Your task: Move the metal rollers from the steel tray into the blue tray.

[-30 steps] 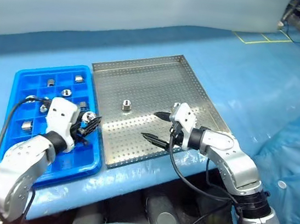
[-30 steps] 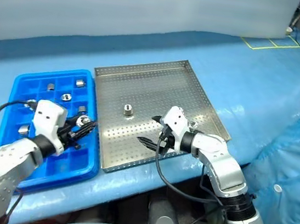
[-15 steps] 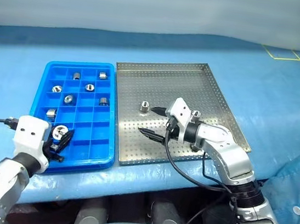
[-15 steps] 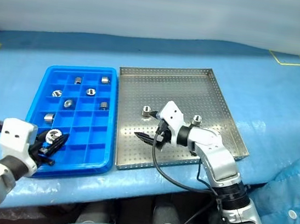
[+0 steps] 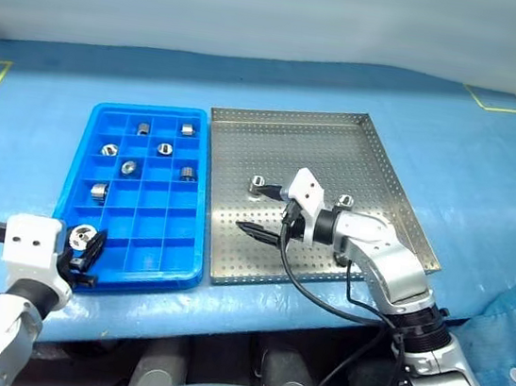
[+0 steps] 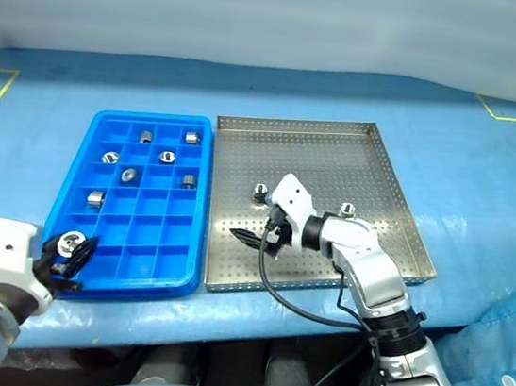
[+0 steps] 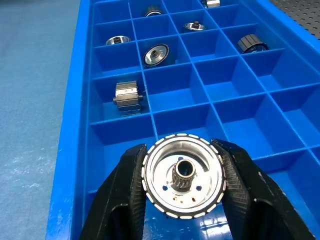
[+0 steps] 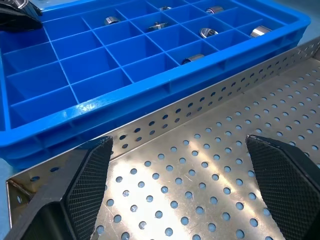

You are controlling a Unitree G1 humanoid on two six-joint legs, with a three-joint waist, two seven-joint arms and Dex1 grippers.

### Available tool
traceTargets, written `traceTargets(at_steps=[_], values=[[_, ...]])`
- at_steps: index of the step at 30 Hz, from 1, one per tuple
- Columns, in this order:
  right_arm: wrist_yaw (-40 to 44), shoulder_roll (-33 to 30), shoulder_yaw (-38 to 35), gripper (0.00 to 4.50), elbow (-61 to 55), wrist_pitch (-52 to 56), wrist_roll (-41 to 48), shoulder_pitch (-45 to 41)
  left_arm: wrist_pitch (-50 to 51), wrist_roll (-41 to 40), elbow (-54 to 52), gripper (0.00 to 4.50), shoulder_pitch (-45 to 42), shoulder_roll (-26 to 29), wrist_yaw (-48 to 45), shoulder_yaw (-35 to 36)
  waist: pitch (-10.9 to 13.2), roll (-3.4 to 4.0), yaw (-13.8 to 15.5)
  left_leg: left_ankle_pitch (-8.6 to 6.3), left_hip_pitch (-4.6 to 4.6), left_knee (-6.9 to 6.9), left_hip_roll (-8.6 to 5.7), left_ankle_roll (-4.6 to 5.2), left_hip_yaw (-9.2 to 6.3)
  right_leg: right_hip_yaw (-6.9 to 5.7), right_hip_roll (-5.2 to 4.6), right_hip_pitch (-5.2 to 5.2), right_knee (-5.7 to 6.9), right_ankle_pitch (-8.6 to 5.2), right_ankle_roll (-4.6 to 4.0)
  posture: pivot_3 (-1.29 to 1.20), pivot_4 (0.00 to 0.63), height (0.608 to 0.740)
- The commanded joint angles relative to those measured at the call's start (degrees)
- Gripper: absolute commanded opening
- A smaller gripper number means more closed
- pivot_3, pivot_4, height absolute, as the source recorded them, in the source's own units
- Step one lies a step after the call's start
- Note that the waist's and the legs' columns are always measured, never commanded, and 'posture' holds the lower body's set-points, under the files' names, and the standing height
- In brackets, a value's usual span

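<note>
Left eye view gives us the whole bench: the steel tray (image 5: 364, 183) lies square on the blue-covered table, and the blue tray (image 5: 104, 130) sits just beside it on our left, their long rims nearly touching. The table around both is bare, so we judge there is free room to swing either arm wide of the rims.

Three metal rollers (image 5: 257, 184) remain on the perforated floor, one near the tray's middle and two (image 5: 344, 202) partly hidden behind our right arm. Seven more already sit in separate compartments toward the blue tray's far end; most of its near rows are empty.

Our left gripper (image 7: 182, 172) is clenched on a roller (image 7: 183, 181), its two fingers (image 7: 131, 179) pressing opposite sides of the ribbed rim, and it hangs over the near left corner of the blue tray. Our right gripper (image 5: 263, 212) stands spread wide and holds nothing, low over the steel floor near the middle roller.

We judge these rollers stiff, dense for their size and smooth, so likely to slip or roll if pinched off-centre. Taking them across the rim, as the left does, looks safest. The compartment walls are low but close, so we should lower straight in.
</note>
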Motion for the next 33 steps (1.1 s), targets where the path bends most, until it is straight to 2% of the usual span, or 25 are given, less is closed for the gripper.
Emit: traceTargets(at_steps=[1, 8, 10, 13, 18, 22, 25, 29, 33], values=[[-0.1, 0.2, -0.6, 4.50, -0.8, -1.2, 0.0, -0.4, -2.1, -0.5, -1.3, 1.72, 1.1, -0.2, 0.1, 3.2, 0.0, 0.00, 0.0, 0.00, 0.00, 0.00, 0.00, 0.00, 0.00, -0.01, 0.00, 0.00, 0.00, -0.01, 0.00, 0.04, 0.150, 0.740], [-0.7, 1.2, -0.3, 4.50, 0.2, -1.7, -0.8, -0.9, -3.6, -0.5, -1.1, 1.72, 3.4, -0.7, 0.1, 3.7, 0.0, 0.00, 0.2, 0.00, 0.00, 0.00, 0.01, -0.01, 0.00, -0.02, 0.00, 0.00, 0.00, -0.06, 0.07, 0.06, 0.150, 0.740], [-0.7, 1.4, -0.3, 4.50, 0.4, -1.7, -1.0, -1.1, -4.0, -0.4, -1.0, 2.46, 3.4, -0.5, 0.2, 3.3, 0.0, 0.00, 0.3, 0.00, 0.00, 0.00, 0.01, -0.01, -0.01, -0.03, 0.00, 0.00, 0.00, -0.07, 0.07, 0.06, 0.150, 0.740], [-0.5, 1.6, -0.4, 4.50, 0.4, -1.7, -1.1, -1.2, -4.4, 0.2, -1.6, 3.28, 2.2, -0.2, 1.2, 2.9, 0.0, 0.00, 0.4, 0.00, 0.00, 0.00, 0.01, -0.01, -0.01, -0.04, 0.00, 0.00, 0.00, -0.07, 0.07, 0.06, 0.150, 0.740], [-0.9, 1.5, -0.4, 4.50, 0.3, -1.7, -1.6, -0.6, -8.1, -5.2, -1.8, 3.28, -1.4, -2.9, 0.5, 5.2, 0.0, -0.01, 0.6, 0.00, 0.00, 0.00, 0.02, -0.01, -0.01, -0.04, 0.00, 0.01, 0.00, -0.03, 0.01, 0.05, 0.150, 0.740], [-1.6, 1.3, -0.7, 4.50, -0.7, -1.5, -1.9, 0.0, -10.6, -8.7, -2.7, 3.28, -5.3, -1.7, -3.0, -1.0, 0.0, -0.01, 0.7, 0.00, 0.00, 0.00, -0.01, -0.01, 0.09, -0.04, 0.00, 0.01, 0.00, 0.01, -0.06, 0.02, 0.150, 0.740], [-2.8, 0.2, -1.3, 4.50, -2.1, -0.9, -2.7, 1.1, -9.9, -7.6, 1.6, 3.28, -15.4, -0.4, -4.1, -11.8, 0.0, 0.02, 1.2, 0.01, -0.02, 0.09, -0.07, -0.03, 0.16, -0.04, 0.00, 0.07, 0.01, 0.01, -0.06, -0.03, 0.150, 0.740], [-5.7, -2.0, -3.3, 4.50, -4.9, 0.2, -4.3, 3.4, -9.5, -0.8, 13.9, 3.28, -29.8, 0.4, -3.6, -24.3, 0.0, 0.08, 0.3, 0.01, -0.04, 0.33, -0.11, -0.03, 0.17, -0.01, 0.03, 0.17, 0.04, 0.04, 0.05, -0.15, 0.150, 0.740], [-8.3, -3.4, -5.3, 4.50, -9.0, 1.2, -4.3, 6.7, -10.5, 4.9, 24.7, 3.28, -38.3, 1.7, -4.8, -32.3, -0.1, 0.11, -2.7, -0.02, -0.08, 0.37, -0.13, 0.02, 0.20, 0.05, 0.04, 0.16, 0.02, 0.08, 0.12, -0.26, 0.150, 0.740]])
